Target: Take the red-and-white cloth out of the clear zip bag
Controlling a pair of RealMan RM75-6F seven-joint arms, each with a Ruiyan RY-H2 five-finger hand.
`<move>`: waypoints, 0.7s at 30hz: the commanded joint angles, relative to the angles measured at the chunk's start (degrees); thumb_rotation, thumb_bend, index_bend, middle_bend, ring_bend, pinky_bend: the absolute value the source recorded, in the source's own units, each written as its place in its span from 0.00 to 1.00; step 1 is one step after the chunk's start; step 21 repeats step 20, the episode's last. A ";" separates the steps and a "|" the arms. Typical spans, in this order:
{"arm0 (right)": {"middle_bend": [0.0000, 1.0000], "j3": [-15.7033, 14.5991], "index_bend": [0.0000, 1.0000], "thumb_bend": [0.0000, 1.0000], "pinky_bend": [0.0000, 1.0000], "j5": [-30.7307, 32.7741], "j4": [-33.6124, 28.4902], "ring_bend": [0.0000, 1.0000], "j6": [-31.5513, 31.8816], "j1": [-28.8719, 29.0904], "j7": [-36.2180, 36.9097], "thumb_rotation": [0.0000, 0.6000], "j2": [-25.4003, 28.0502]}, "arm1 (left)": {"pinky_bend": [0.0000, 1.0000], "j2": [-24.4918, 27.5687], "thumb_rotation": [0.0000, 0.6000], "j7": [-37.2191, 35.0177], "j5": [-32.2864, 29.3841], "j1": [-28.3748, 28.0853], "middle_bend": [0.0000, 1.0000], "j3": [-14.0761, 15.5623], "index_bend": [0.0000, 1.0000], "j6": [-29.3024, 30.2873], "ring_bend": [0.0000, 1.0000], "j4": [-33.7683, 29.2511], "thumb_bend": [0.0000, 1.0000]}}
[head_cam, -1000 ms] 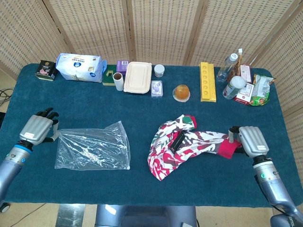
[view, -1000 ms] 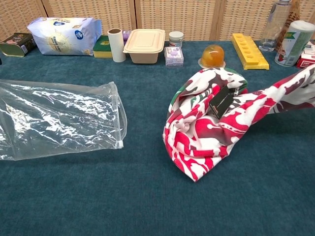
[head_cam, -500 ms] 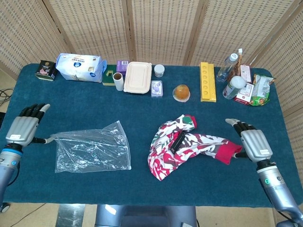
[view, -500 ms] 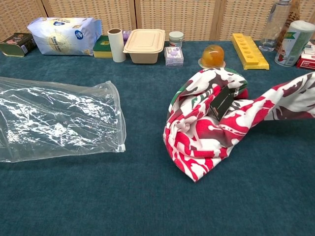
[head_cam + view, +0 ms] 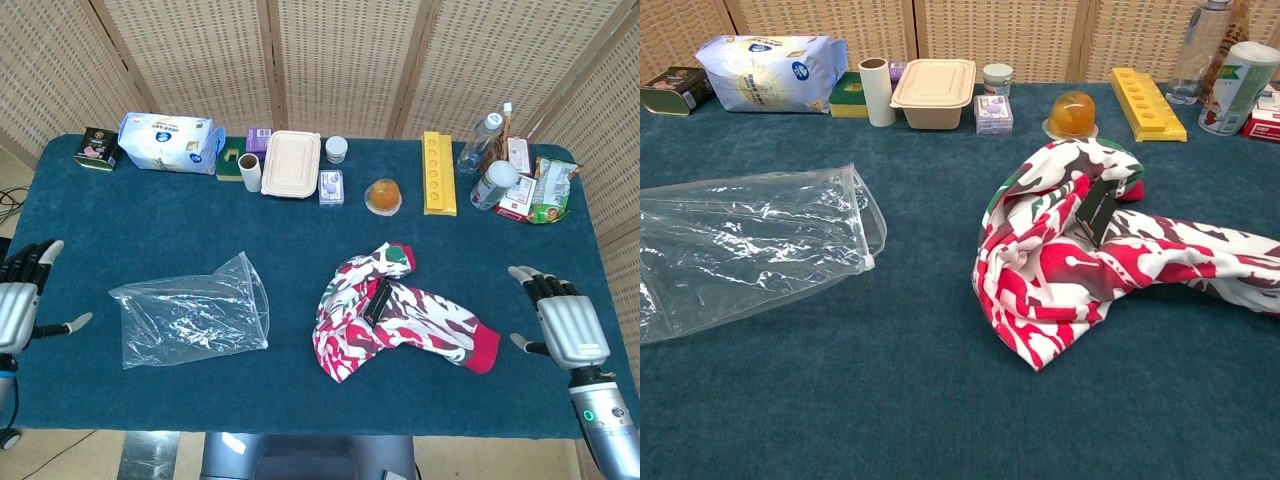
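Note:
The red-and-white cloth (image 5: 395, 315) (image 5: 1080, 262) lies crumpled on the blue table, right of centre, with a small black tag on top. The clear zip bag (image 5: 190, 322) (image 5: 745, 242) lies flat and empty to its left, well apart from the cloth. My left hand (image 5: 20, 302) hovers at the table's left edge, fingers spread, holding nothing. My right hand (image 5: 563, 325) sits at the right edge, fingers spread, clear of the cloth's red end. Neither hand shows in the chest view.
Along the back edge stand a tin (image 5: 97, 148), a tissue pack (image 5: 168, 142), a lidded food box (image 5: 291, 163), an orange jelly cup (image 5: 383, 195), a yellow tray (image 5: 438, 172), bottles and snack packs (image 5: 515, 175).
My right hand let go of the cloth's end and drew back right; the cloth settled flat. My left hand released the bag and pulled away left, and the bag relaxed.

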 commanded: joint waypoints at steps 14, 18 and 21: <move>0.33 -2.67 0.32 0.17 0.29 -3.53 4.25 0.32 12.62 -9.77 -3.07 1.00 -4.03 | 0.11 -0.60 0.95 4.27 7.61 9.64 0.07 5.97 0.14 7.81 0.00 -7.14 0.07; 0.33 -3.22 0.34 0.17 0.29 -4.76 5.30 0.32 13.43 -10.98 -0.97 1.00 -4.11 | 0.11 -1.11 0.94 5.07 8.77 10.18 0.07 5.80 0.15 7.82 0.00 -8.00 0.07; 0.33 -3.14 0.34 0.17 0.29 -5.23 5.68 0.32 13.92 -11.43 -0.05 1.00 -4.18 | 0.11 -1.05 0.94 5.62 9.25 10.22 0.07 5.48 0.15 7.74 0.00 -8.50 0.07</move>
